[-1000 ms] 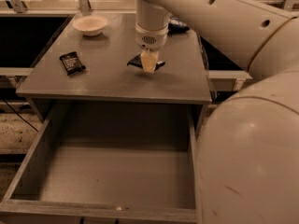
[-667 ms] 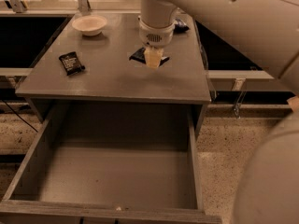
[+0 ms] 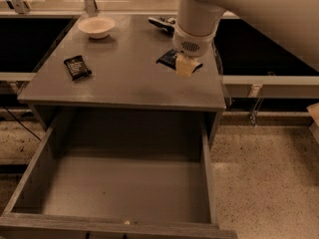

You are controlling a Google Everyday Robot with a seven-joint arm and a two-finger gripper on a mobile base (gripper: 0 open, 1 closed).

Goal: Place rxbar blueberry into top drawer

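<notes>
The rxbar blueberry point(image 3: 168, 59) is a dark navy bar near the right side of the grey table top point(image 3: 124, 78). My gripper point(image 3: 184, 67) points down from above and is shut on the bar's middle. A pale finger point(image 3: 183, 65) covers the bar's centre, and the bar's ends show on both sides of it. The bar is held clear of the table. The top drawer point(image 3: 124, 188) is pulled wide open below the table's front edge, with a bare grey bottom. The gripper is behind the drawer's opening, over the table.
A black-wrapped bar point(image 3: 77, 67) lies at the table's left. A white bowl point(image 3: 96, 26) stands at the back left. A blue-and-white bag point(image 3: 162, 23) lies at the back, partly behind my arm point(image 3: 249, 9). Speckled floor point(image 3: 264, 173) is to the right.
My gripper has moved to the right over the table with the navy bar in it. The arm has swung out of the lower right of the view. The drawer, bowl and black bar have not moved.
</notes>
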